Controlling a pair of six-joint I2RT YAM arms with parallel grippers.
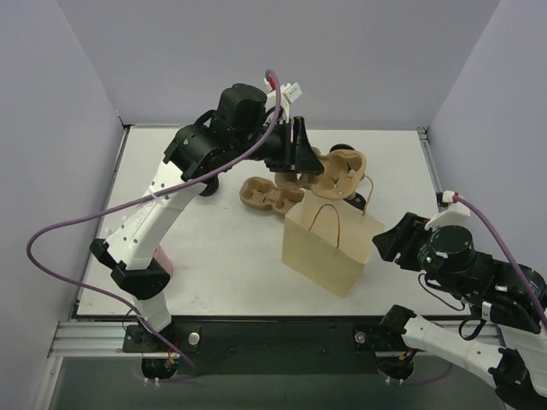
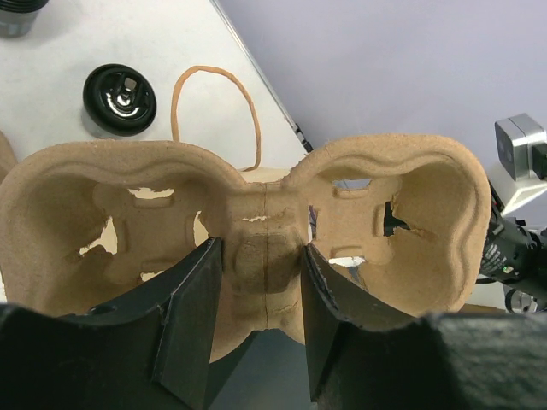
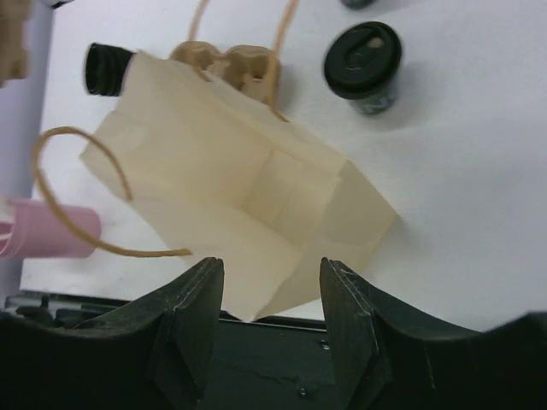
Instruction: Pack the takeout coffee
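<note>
The takeout coffee (image 3: 363,60), a small black cup with a round black lid, stands on the table just behind the paper bag; it also shows from above in the left wrist view (image 2: 120,98). My left gripper (image 2: 261,256) is shut on the centre ridge of a brown pulp carrier (image 2: 402,222). It holds the carrier (image 1: 338,169) in the air above the back of the bag, both wells empty. My right gripper (image 3: 269,273) is open with nothing between its fingers. It hangs near the front right of the bag (image 1: 386,242).
The beige paper bag (image 1: 329,248) with cord handles stands mid-table. A second pulp carrier (image 1: 267,196) lies behind it to the left. Other black cups or lids sit at the back (image 1: 342,149) and far left (image 3: 102,68). A pink object (image 3: 51,235) lies near the left arm's base.
</note>
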